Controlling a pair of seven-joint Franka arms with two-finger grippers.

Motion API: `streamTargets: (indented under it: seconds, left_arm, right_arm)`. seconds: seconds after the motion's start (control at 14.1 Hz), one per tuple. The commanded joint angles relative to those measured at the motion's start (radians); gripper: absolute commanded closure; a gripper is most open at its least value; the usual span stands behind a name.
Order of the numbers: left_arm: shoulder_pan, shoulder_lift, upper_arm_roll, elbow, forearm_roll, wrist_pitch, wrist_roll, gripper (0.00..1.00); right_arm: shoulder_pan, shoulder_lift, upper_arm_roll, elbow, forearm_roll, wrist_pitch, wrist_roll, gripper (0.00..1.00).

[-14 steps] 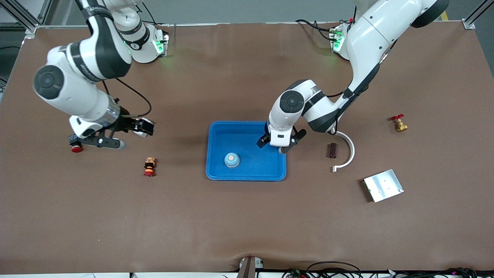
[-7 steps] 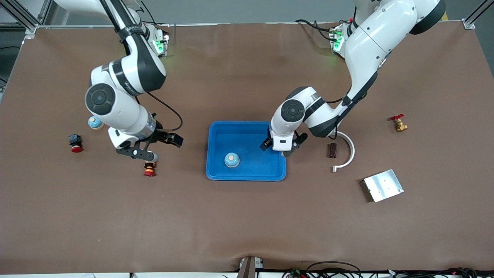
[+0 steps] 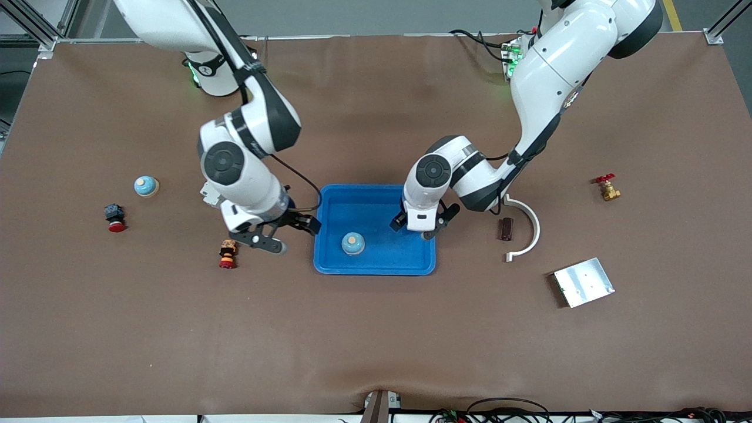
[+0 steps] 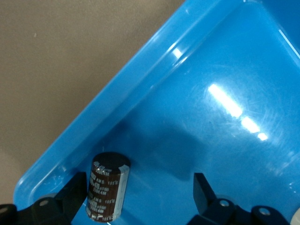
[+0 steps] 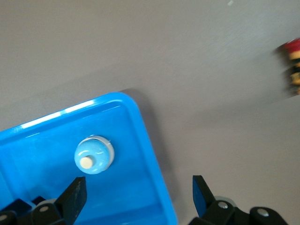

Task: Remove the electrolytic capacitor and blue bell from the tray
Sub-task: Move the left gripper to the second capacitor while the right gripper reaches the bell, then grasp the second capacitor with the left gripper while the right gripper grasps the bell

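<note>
A dark brown capacitor [image 4: 107, 187] lies in a corner of the blue tray [image 3: 329, 197], close beside one finger of my left gripper [image 4: 139, 190]. That gripper [image 3: 418, 229] is open wide, holds nothing and is over the tray's corner toward the left arm's end. It hides the capacitor in the front view. A light blue bell [image 3: 353, 242] with a cream button sits in the tray and shows in the right wrist view [image 5: 93, 155]. My right gripper [image 3: 292, 235] is open and empty [image 5: 139, 187], straddling the tray rim [image 5: 150, 145] toward the right arm's end.
A second blue bell [image 3: 145, 186], a black and red button [image 3: 114, 217] and a red and yellow stacked part [image 3: 227, 254] lie toward the right arm's end. A small dark brown block [image 3: 506, 228], a white curved piece [image 3: 509, 201], a metal plate [image 3: 583, 282] and a brass valve [image 3: 607, 188] lie toward the left arm's end.
My right arm has swept from its end of the table to the tray's edge, uncovering the second bell on the table. My left gripper has shifted only slightly over the tray corner.
</note>
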Motion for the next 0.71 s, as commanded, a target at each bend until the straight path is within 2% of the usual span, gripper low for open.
streamTargets:
  seconds: [0.0,0.14,0.5,0.64]
  left_arm:
    - [-0.016,0.009,0.013,0.021,0.022,-0.008,-0.039,0.0]
    - [-0.017,0.008,0.02,0.021,0.022,-0.008,-0.039,0.0]
    - [-0.017,0.005,0.02,0.022,0.022,-0.01,-0.03,0.69]
    - [-0.016,0.002,0.02,0.022,0.022,-0.013,-0.028,0.89]
  right_arm:
    - [0.044,0.064,-0.012,0.072,-0.027,-0.004,0.093,0.0]
    - [0.055,0.093,-0.012,0.08,-0.027,0.025,0.139,0.0]
    - [0.09,0.139,-0.018,0.099,-0.04,0.068,0.216,0.0]
    - [0.092,0.153,-0.018,0.12,-0.042,0.068,0.222,0.0]
